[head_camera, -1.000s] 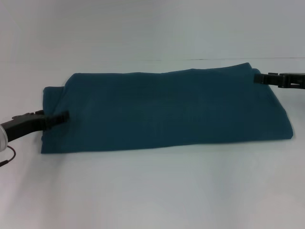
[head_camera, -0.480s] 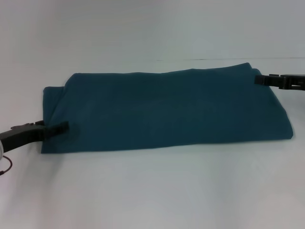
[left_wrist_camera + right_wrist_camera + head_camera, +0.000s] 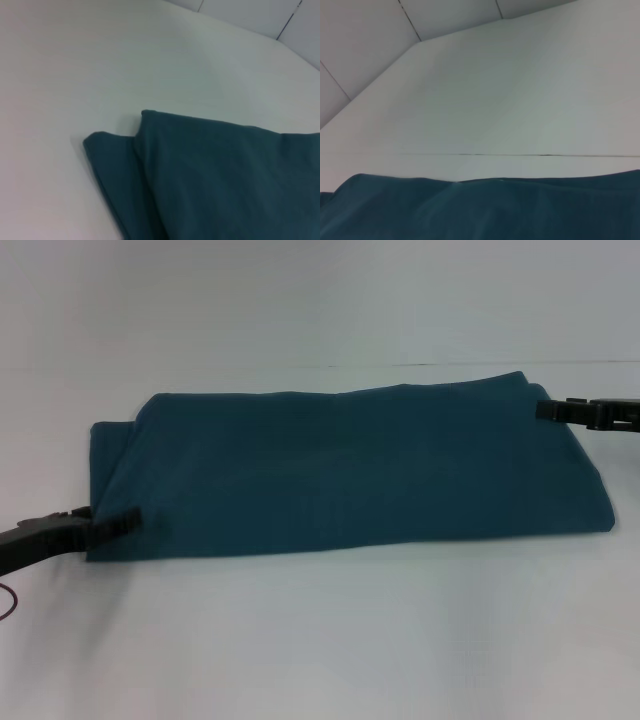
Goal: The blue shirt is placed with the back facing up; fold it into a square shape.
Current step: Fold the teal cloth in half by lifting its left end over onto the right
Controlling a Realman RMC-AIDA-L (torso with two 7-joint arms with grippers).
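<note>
The blue shirt (image 3: 350, 465) lies folded into a long band across the white table (image 3: 320, 640), plain side up, with no lettering showing. My left gripper (image 3: 118, 522) sits low at the band's near left corner, its tip over the cloth edge. My right gripper (image 3: 545, 410) is at the band's far right corner, hovering above the edge. The left wrist view shows a layered corner of the blue shirt (image 3: 220, 175), one fold stepped over another. The right wrist view shows the blue shirt (image 3: 485, 210) edge against bare table. Neither wrist view shows fingers.
A thin seam (image 3: 480, 364) runs across the table behind the shirt. A red cable loop (image 3: 8, 600) hangs under my left arm at the left edge. Wall panels (image 3: 365, 40) rise past the table's far side.
My left gripper has slid along the shirt's left edge toward the near corner. The shirt has stayed flat and unmoved. My right gripper has barely shifted.
</note>
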